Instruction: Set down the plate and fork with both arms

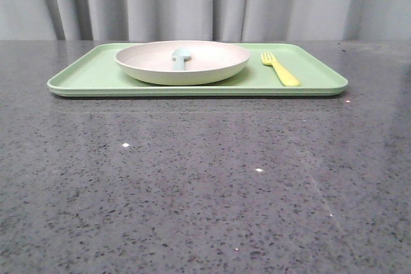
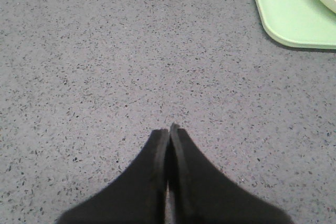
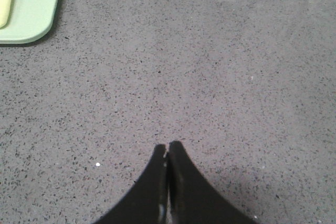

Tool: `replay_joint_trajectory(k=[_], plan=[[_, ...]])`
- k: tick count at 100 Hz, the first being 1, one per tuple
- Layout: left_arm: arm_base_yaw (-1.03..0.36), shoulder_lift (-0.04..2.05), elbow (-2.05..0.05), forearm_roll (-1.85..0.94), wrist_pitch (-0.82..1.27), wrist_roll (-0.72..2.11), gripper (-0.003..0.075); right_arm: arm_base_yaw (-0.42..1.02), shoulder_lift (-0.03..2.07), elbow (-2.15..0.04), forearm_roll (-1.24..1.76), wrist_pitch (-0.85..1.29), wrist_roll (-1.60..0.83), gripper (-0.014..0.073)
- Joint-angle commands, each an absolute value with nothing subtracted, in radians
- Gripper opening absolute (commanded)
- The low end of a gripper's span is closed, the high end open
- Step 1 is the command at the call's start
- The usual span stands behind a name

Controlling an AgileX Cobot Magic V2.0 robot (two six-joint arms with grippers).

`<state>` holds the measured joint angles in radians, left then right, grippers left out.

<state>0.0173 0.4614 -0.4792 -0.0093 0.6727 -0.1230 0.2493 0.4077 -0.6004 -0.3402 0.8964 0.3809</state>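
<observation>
My left tool (image 2: 169, 129) and right tool (image 3: 168, 146) both hang pinched closed and empty over bare table (image 1: 192, 184), well short of the tray (image 1: 83, 78). The plate (image 1: 192, 65), with a pale blue spoon (image 1: 181, 58) in it, sits mid-tray towards the table's far edge; the fork (image 1: 280, 68) lies just beside it near the tray's right end. I judge nothing is grasped yet, so I should open both tools first, approach the plate's rim from the left and pinch the fork's thin handle squarely.

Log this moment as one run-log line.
left gripper shut, empty | right gripper shut, empty | plate, fork on tray | spoon in plate
</observation>
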Motion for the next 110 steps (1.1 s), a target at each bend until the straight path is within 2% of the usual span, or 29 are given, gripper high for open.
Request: replay_joint_trajectory(k=[1, 73, 94, 110], plan=[[0.017, 0.466, -0.508, -0.016, 0.601, -0.130, -0.0020, 0.244, 0.413, -0.623, -0.377, 0.839, 0.377, -0.0120], [0.017, 0.466, -0.508, -0.010, 0.591, -0.130, -0.0020, 0.244, 0.413, -0.623, -0.377, 0.839, 0.377, -0.0120], [0.016, 0.434, -0.480, 0.008, 0.409, -0.130, -0.0020, 0.244, 0.413, -0.623, -0.377, 0.839, 0.377, -0.0120], [-0.002, 0.334, -0.366, 0.008, 0.190, -0.130, -0.0020, 0.244, 0.413, -0.623, -0.377, 0.839, 0.377, -0.0120]])
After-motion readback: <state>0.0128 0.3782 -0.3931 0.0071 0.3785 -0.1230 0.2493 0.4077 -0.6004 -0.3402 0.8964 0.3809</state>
